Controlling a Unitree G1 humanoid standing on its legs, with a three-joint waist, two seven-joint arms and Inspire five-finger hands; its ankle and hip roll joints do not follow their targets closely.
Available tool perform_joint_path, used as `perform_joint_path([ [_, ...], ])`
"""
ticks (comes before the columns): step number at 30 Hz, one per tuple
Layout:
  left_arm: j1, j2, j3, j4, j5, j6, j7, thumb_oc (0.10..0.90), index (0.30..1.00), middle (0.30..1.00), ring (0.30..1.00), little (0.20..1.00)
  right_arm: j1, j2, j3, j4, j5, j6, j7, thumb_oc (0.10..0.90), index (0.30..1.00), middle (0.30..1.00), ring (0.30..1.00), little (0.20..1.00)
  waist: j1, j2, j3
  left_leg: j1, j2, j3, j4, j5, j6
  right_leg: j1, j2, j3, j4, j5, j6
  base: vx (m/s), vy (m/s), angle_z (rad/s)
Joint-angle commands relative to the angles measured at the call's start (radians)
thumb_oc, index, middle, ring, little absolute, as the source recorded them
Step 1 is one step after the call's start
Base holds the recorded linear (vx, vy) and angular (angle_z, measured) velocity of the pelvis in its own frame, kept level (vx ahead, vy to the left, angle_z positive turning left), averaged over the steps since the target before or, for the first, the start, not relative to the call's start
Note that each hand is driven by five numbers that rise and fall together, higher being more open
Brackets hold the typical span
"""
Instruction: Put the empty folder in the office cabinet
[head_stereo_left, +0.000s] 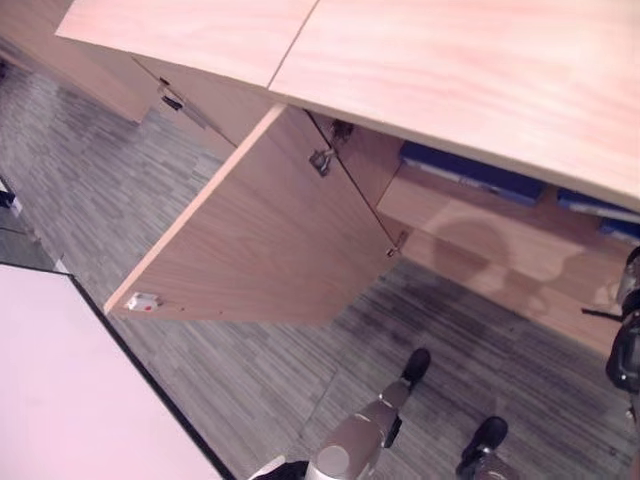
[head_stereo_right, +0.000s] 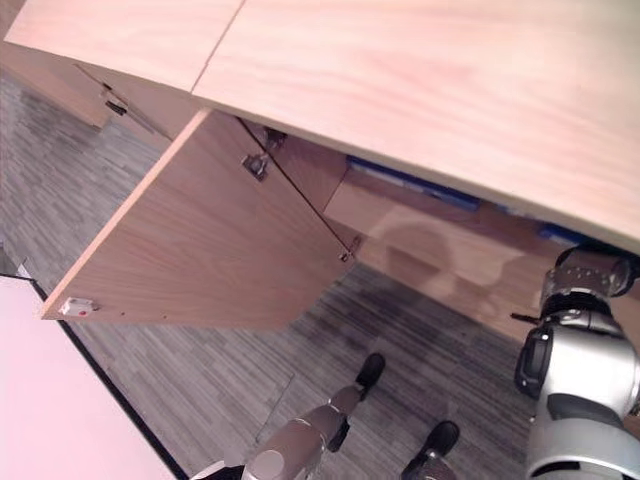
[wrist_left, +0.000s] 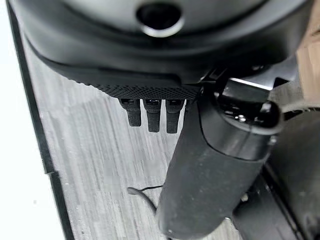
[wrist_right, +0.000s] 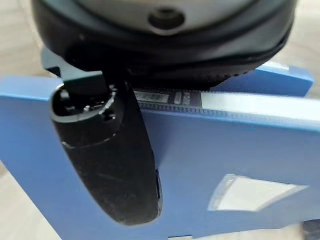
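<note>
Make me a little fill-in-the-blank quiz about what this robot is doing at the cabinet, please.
1. The cabinet door stands ____.
2. The folder held by the right hand is coloured ____.
3. The left hand hangs over the grey floor and holds ____.
4. Inside the cabinet, blue folders lie on a ____.

Missing words: open; blue; nothing; shelf
</note>
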Motion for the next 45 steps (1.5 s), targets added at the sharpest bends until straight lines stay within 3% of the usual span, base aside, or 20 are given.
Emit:
perform_joint_path([
  [1, 0.025, 0.082, -0.039, 0.003, -0.031, -0.006, 0.008, 0.8, 0.9, 0.9, 0.9, 0.9, -0.152, -0.263, 0.207, -0.172, -0.098, 0.014, 0.023, 0.4, 0.3, 0.3, 0.3, 0.3, 0.055, -0.033, -0.025, 0.037, 0.098, 0.017, 0.068, -0.2, -0.039, -0.034, -0.026, 0.044, -0.043, -0.019, -0.007, 0.03, 0.054, 0.05],
  [8, 0.034, 0.071, -0.039, -0.016, -0.06, -0.01, 0.011, 0.8, 0.9, 0.9, 0.9, 0.9, -0.222, -0.363, 0.257, -0.135, -0.106, 0.024, -0.006, 0.4, 0.3, 0.3, 0.3, 0.3, 0.07, 0.0, -0.033, 0.033, 0.073, 0.01, 0.047, -0.2, -0.035, -0.073, -0.054, 0.058, -0.013, -0.036, -0.007, 0.03, 0.039, 0.12],
  [12, 0.023, 0.061, -0.037, -0.025, -0.084, -0.004, 0.006, 0.8, 0.9, 0.9, 0.9, 0.9, -0.202, -0.394, 0.247, -0.123, -0.109, 0.031, -0.012, 0.4, 0.3, 0.3, 0.3, 0.3, 0.053, 0.016, -0.029, 0.06, 0.065, 0.006, 0.02, -0.195, -0.038, -0.065, -0.058, 0.058, -0.013, -0.039, -0.007, 0.0, 0.012, 0.17],
  [32, -0.001, 0.052, -0.058, -0.034, -0.115, 0.008, -0.026, 0.8, 0.9, 0.9, 0.9, 0.9, -0.21, -0.387, 0.238, -0.122, -0.111, 0.043, -0.009, 0.4, 0.3, 0.3, 0.3, 0.3, 0.01, 0.071, -0.027, 0.111, 0.072, 0.027, -0.013, -0.19, -0.053, -0.033, -0.068, 0.073, -0.045, -0.027, 0.003, -0.02, 0.0, -0.01],
  [40, 0.008, 0.052, -0.051, -0.037, -0.134, 0.013, -0.032, 0.8, 0.9, 0.9, 0.9, 0.9, -0.221, -0.391, 0.255, -0.101, -0.127, 0.059, -0.01, 0.4, 0.3, 0.3, 0.3, 0.3, 0.007, 0.073, -0.028, 0.116, 0.076, 0.029, -0.013, -0.191, -0.054, -0.038, -0.066, 0.08, -0.042, -0.027, 0.002, 0.0, -0.008, 0.0],
  [41, 0.012, 0.049, -0.046, -0.034, -0.139, 0.017, -0.034, 0.8, 0.9, 0.9, 0.9, 0.9, -0.22, -0.392, 0.255, -0.095, -0.13, 0.064, -0.014, 0.761, 0.841, 0.841, 0.841, 0.841, 0.007, 0.072, -0.028, 0.117, 0.077, 0.029, -0.013, -0.191, -0.055, -0.035, -0.065, 0.079, -0.045, -0.028, 0.0, 0.01, -0.04, 0.0],
  [42, 0.014, 0.047, -0.045, -0.032, -0.138, 0.017, -0.033, 0.8, 0.9, 0.9, 0.9, 0.9, -0.222, -0.395, 0.252, -0.09, -0.132, 0.069, -0.019, 0.8, 0.9, 0.9, 0.9, 0.9, 0.005, 0.072, -0.028, 0.119, 0.077, 0.027, -0.014, -0.191, -0.056, -0.034, -0.064, 0.078, -0.045, -0.028, -0.001, 0.01, -0.039, -0.01],
  [45, 0.018, 0.041, -0.037, -0.035, -0.157, 0.028, -0.029, 0.8, 0.9, 0.9, 0.9, 0.9, -0.238, -0.415, 0.257, 0.023, -0.167, 0.136, -0.075, 0.8, 0.9, 0.9, 0.9, 0.9, 0.003, 0.06, -0.03, 0.126, 0.08, 0.023, -0.014, -0.192, -0.057, -0.025, -0.06, 0.072, -0.048, -0.027, -0.003, 0.0, 0.0, 0.0],
])
